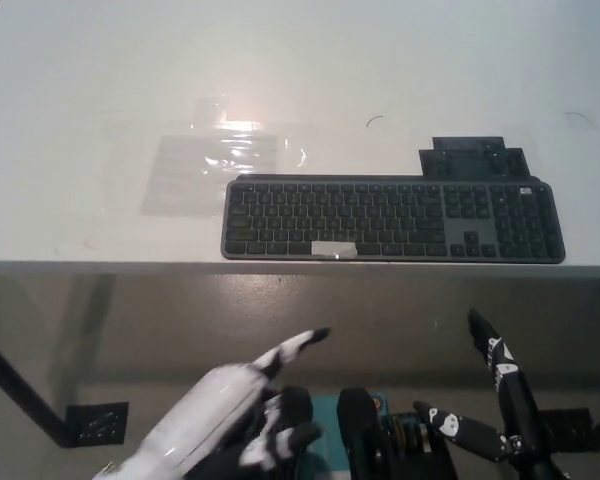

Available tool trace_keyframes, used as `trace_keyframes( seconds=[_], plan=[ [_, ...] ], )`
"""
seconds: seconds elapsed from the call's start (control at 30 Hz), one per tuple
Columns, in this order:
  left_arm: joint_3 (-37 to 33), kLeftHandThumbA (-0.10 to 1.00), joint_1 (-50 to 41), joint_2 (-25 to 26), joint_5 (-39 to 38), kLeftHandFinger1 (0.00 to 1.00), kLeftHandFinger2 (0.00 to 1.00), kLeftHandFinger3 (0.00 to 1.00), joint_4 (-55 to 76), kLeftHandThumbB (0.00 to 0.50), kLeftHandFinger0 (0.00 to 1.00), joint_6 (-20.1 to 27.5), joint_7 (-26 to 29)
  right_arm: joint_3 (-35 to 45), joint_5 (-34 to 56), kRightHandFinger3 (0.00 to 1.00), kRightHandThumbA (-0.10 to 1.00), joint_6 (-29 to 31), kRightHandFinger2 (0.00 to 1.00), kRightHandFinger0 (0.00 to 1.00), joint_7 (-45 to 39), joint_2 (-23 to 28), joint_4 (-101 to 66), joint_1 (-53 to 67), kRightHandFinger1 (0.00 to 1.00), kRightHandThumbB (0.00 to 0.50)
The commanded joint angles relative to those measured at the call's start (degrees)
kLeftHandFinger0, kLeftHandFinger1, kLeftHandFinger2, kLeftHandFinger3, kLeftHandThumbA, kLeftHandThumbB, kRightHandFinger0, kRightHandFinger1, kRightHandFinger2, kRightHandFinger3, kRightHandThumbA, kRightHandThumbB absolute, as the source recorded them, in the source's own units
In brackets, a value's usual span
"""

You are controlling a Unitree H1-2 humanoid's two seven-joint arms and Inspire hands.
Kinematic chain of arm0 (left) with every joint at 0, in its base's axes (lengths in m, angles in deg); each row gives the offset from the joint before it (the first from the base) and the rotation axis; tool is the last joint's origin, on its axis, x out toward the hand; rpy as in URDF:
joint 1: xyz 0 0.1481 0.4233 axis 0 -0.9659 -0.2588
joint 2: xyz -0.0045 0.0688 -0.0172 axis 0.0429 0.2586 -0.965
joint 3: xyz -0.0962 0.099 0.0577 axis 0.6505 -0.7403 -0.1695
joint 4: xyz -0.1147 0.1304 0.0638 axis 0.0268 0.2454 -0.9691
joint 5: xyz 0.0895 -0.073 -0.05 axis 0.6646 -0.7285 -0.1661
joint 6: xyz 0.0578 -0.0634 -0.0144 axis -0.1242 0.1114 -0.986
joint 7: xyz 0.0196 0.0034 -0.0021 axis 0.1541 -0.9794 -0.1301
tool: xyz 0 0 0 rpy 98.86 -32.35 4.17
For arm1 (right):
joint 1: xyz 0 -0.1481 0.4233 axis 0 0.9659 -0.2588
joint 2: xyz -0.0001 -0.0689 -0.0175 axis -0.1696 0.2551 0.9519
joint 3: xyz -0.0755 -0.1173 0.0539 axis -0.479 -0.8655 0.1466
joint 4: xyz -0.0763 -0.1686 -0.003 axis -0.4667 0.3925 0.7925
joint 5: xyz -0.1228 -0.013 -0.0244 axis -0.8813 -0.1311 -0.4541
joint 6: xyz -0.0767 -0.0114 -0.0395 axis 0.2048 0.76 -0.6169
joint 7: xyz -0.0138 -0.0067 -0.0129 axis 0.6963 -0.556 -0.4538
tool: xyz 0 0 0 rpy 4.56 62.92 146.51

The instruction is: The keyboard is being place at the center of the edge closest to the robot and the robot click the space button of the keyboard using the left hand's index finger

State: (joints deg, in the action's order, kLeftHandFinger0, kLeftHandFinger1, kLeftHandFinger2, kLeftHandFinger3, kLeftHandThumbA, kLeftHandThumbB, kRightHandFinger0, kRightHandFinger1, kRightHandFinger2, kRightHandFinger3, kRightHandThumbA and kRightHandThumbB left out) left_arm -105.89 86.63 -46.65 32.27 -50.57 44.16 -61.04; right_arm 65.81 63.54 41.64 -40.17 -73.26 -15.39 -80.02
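Status of the task: the keyboard (393, 218) lies on the white table (100, 80), just beside the edge nearest the robot, so treat the placement step as done. Note that it sits somewhat to the robot's right of the picture's middle. The table ends are out of frame, so you cannot confirm true centring.

The space bar (333, 248), marked by a pale strip, has nothing touching it. The left hand (230, 405) is low in the view, below the table edge and well apart from the keyboard. Its index finger (298, 346) is extended toward the keys, the other fingers appear folded under, and it grasps nothing. You cannot tell from this view whether the press has been made, so regard it as unconfirmed.

The right hand (495, 400) rests at lower right, fingers spread and empty.

Orientation: the keyboard's long axis runs left to right, roughly parallel with the near table edge. The space-bar row faces the robot and the number pad sits at the robot's right end. A clear plastic sheet (215, 160) lies beyond the keyboard's left end.
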Motion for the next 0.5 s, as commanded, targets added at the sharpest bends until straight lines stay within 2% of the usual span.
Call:
trace_keyframes(
  seconds=[0.0, 0.03, 0.17, 0.2, 0.27, 0.33, 0.43, 0.47],
  plan=[
    [7.3, 1.0, -8.9, -0.3, -14.9, 0.83, 0.91, 1.0, -2.9, 0.256, 0.98, 15.5, 6.4, -1.3, 0.4, 1.0, 1.0, 4.1, 1.0, 1.0, -0.3, -0.4, -1.4, 0.7, 1.0, 0.31],
    [7.4, 1.0, -9.8, -0.9, -14.8, 1.0, 1.0, 1.0, -6.2, 0.275, 1.0, 18.1, 6.6, -1.3, 0.8, 1.0, 1.0, 4.5, 1.0, 1.0, -0.4, -0.4, -1.3, 0.9, 1.0, 0.303],
    [8.2, 1.0, -10.0, -1.5, -15.1, 1.0, 1.0, 1.0, -7.0, 0.273, 1.0, 19.3, 5.8, -1.4, 0.9, 1.0, 1.0, 4.5, 1.0, 1.0, -0.3, -0.4, -1.3, 1.0, 1.0, 0.303],
    [8.0, 1.0, -10.9, -2.3, -12.1, 1.0, 1.0, 1.0, -14.2, 0.306, 1.0, 23.1, 7.6, -2.1, 1.1, 1.0, 1.0, 4.8, 1.0, 1.0, -0.1, -0.1, -1.5, 1.6, 1.0, 0.28],
    [8.3, 1.0, -10.6, -2.8, -9.1, 1.0, 1.0, 1.0, -19.7, 0.271, 1.0, 28.1, 10.1, -2.5, 0.9, 1.0, 1.0, 4.8, 1.0, 1.0, 0.1, 0.2, -1.4, 1.7, 1.0, 0.277],
    [8.5, 1.0, -10.6, -3.0, -9.0, 1.0, 1.0, 1.0, -20.3, 0.269, 1.0, 29.0, 10.2, -2.6, 0.9, 1.0, 1.0, 4.8, 1.0, 1.0, 0.2, 0.3, -1.4, 1.7, 1.0, 0.276],
    [10.3, 1.0, -8.9, -5.7, -7.1, 1.0, 1.0, 1.0, -30.8, 0.317, 1.0, 33.0, 14.8, -3.4, 0.7, 1.0, 1.0, 4.8, 1.0, 1.0, 0.6, 0.5, -1.7, 2.4, 1.0, 0.277],
    [10.5, 1.0, -8.8, -5.8, -7.1, 1.0, 1.0, 1.0, -31.1, 0.318, 1.0, 33.3, 14.9, -3.4, 0.7, 1.0, 1.0, 4.8, 1.0, 1.0, 0.7, 0.6, -1.7, 2.4, 1.0, 0.277]
  ],
)
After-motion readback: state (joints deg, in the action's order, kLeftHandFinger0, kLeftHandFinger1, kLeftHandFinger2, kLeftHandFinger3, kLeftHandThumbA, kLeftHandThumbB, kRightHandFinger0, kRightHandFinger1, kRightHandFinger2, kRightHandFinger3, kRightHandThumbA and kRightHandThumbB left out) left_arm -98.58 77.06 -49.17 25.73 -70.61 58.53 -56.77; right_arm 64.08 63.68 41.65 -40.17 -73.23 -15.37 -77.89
